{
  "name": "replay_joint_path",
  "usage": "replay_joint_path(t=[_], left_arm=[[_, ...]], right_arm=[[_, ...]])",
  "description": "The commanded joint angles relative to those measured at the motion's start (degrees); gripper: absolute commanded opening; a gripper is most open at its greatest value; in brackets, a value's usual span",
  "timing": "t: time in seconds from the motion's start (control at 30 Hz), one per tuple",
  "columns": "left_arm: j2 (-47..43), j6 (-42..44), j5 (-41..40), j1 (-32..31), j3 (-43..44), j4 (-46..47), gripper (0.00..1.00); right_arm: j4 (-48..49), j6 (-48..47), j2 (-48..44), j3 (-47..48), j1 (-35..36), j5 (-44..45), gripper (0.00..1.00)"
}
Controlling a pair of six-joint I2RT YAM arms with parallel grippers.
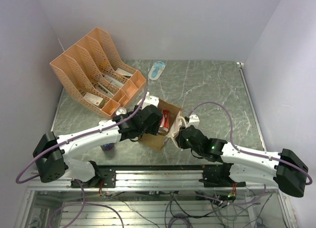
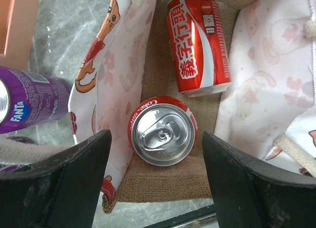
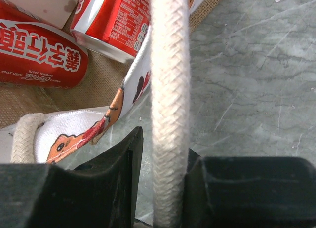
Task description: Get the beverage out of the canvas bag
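The canvas bag (image 1: 159, 133) lies open between my two arms, its burlap lining (image 2: 168, 186) and pale printed panels showing. Two red Coke cans are inside. One points its silver top (image 2: 162, 134) at my left wrist camera; the other (image 2: 198, 43) lies deeper in the bag. My left gripper (image 2: 155, 181) is open at the bag's mouth, with the nearer can ahead between its fingers and untouched. My right gripper (image 3: 165, 181) is shut on the bag's cream rope handle (image 3: 170, 90). Both cans also show in the right wrist view (image 3: 39, 60).
A purple Fanta can (image 2: 29, 97) stands on the table just left of the bag. The orange file rack (image 1: 96, 72) stands at the back left. A blue and white object (image 1: 157, 70) lies behind the bag. Purple walls close in on both sides.
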Motion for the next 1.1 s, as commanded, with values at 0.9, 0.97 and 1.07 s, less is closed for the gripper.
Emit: replay_joint_path(t=[0.9, 0.97, 1.07], left_arm=[[15.93, -0.46, 0.82, -0.02, 2.14, -4.09, 0.86], [16.15, -0.39, 0.73, -0.06, 2.45, -4.04, 0.85], [14.95, -0.80, 1.05, -0.05, 1.81, -3.81, 0.85]], right_arm=[[-1.48, -1.43, -0.89, -1.66, 0.28, -0.36, 0.24], [-1.46, -1.44, -0.78, -1.69, 0.27, -0.39, 0.24], [-1.54, -1.44, -0.44, -1.58, 0.29, -0.46, 0.24]])
